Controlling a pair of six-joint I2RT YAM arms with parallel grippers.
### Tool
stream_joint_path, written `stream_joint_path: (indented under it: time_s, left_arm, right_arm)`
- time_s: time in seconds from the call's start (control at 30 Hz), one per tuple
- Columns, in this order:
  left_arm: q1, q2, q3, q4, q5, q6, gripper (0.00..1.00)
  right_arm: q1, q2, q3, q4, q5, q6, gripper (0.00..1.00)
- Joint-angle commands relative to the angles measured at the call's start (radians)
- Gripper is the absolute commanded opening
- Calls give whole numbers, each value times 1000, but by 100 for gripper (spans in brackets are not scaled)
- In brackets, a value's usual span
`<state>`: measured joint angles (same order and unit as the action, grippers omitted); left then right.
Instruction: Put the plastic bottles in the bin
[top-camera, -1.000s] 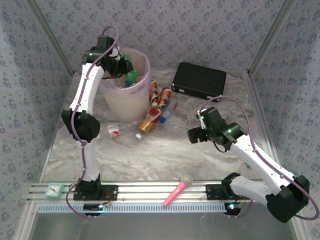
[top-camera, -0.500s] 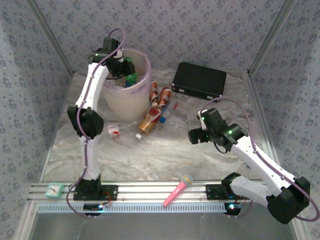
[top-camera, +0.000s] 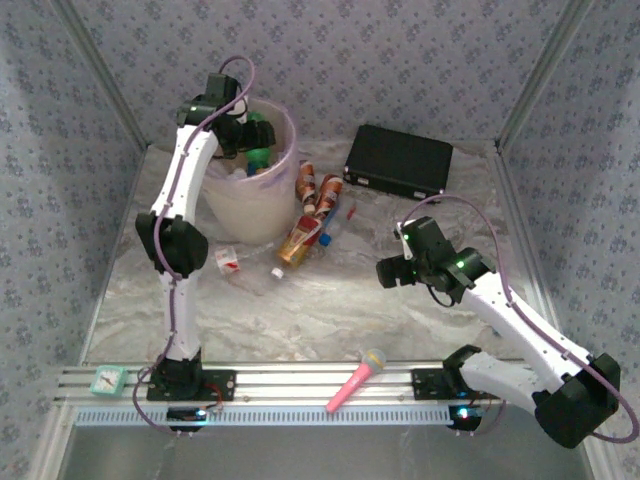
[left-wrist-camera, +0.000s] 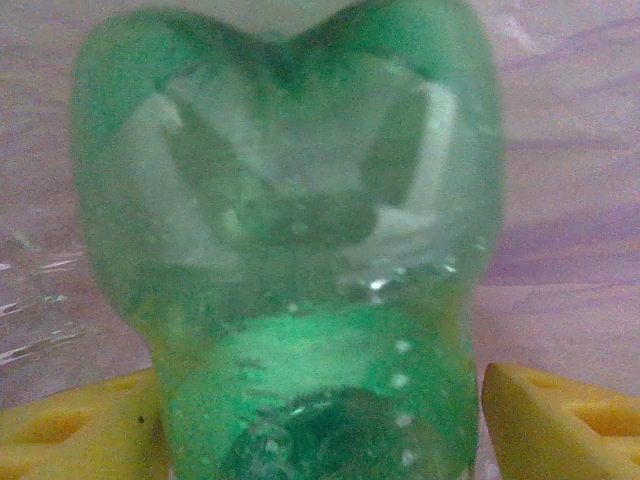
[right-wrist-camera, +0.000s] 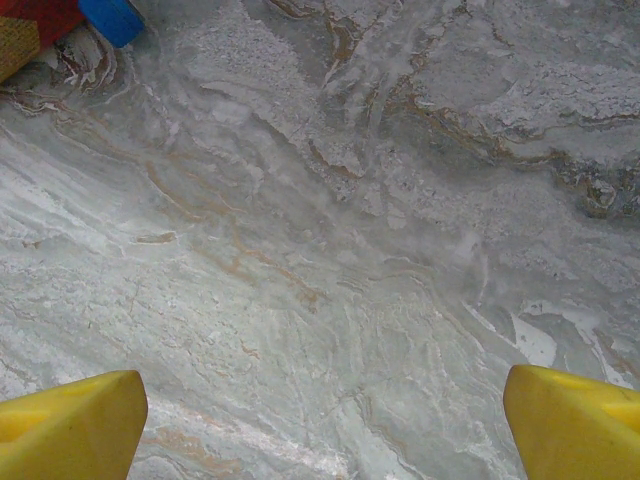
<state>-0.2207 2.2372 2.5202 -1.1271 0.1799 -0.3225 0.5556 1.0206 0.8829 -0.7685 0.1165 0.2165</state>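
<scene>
Left gripper (top-camera: 243, 128) over the mouth of the bin (top-camera: 292, 140), its yellow fingers (left-wrist-camera: 560, 420) spread to either side of a green bottle (left-wrist-camera: 290, 250), which is seen base-on in the wrist view. A thin gap shows between the bottle and the finger on the right of that view, while the other finger meets the bottle's edge. From above, the green bottle sits inside the bin's rim. The bin stands at the far left of the marble desk (top-camera: 400, 330). Just right of the bin a cluster of bottles (top-camera: 318, 195) lies on the desk, with an orange-brown bottle (top-camera: 300, 240) at its near end. A red-labelled bottle (top-camera: 228, 260) and a clear bottle (top-camera: 272, 272) lie near the bin's front. The right gripper (top-camera: 385, 270) hangs low to the right of the cluster, jaws wide apart over bare marble and holding nothing. A blue cap (right-wrist-camera: 112, 18) shows in the top-left corner of its wrist view. A black case (top-camera: 398, 160) lies at the far right. A pink microphone (top-camera: 358, 378) and a small teal clock (top-camera: 107, 378) rest on the near rail.
</scene>
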Motion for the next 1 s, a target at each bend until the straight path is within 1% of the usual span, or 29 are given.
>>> stream_joint_path:
  time_s: [0.0, 0.17, 0.3, 0.33, 0.47, 0.53, 0.6, 0.63, 0.73, 0.8, 0.87, 0.97]
  left_arm:
    - [12, -62, 53, -66, -40, 48, 84]
    - [8, -184, 58, -50, -58, 115, 92]
    - [-9, -291, 55, -49, -104, 184, 98]
    - [-18, -323, 51, -47, -122, 207, 99]
    - [-49, -450, 38, -83, -233, 310, 100]
    - [-59, -528, -14, -105, -302, 321, 100]
    - [-59, -610, -104, -127, -360, 279, 100]
    - [-59, -660, -182, -130, -379, 239, 100]
    - [-57, -826, -454, -118, -405, 98, 100]
    - [-40, -956, -677, -70, -404, -5, 100]
    - [3, -1088, -863, -25, -394, -97, 100]
    - [112, -1211, -1030, -29, -352, -173, 100]
  right_arm:
    - [-2, -20, -6, -13, 2, 20, 94]
    - [-7, -33, -8, 7, -2, 41, 94]
    - [-10, -36, -4, 24, -7, 55, 94]
    - [-11, -36, -3, 29, -9, 58, 94]
    - [-17, -19, 7, 40, -21, 60, 94]
    - [-18, -7, 13, 43, -23, 58, 94]
    - [-19, 5, 16, 51, -24, 57, 94]
    - [-21, 14, 19, 55, -27, 55, 94]
    - [-22, 35, 35, 61, -26, 45, 94]
    - [-24, 44, 41, 61, -25, 40, 94]
    - [-28, 50, 44, 61, -27, 34, 94]
    - [-37, 57, 36, 77, -35, 29, 94]
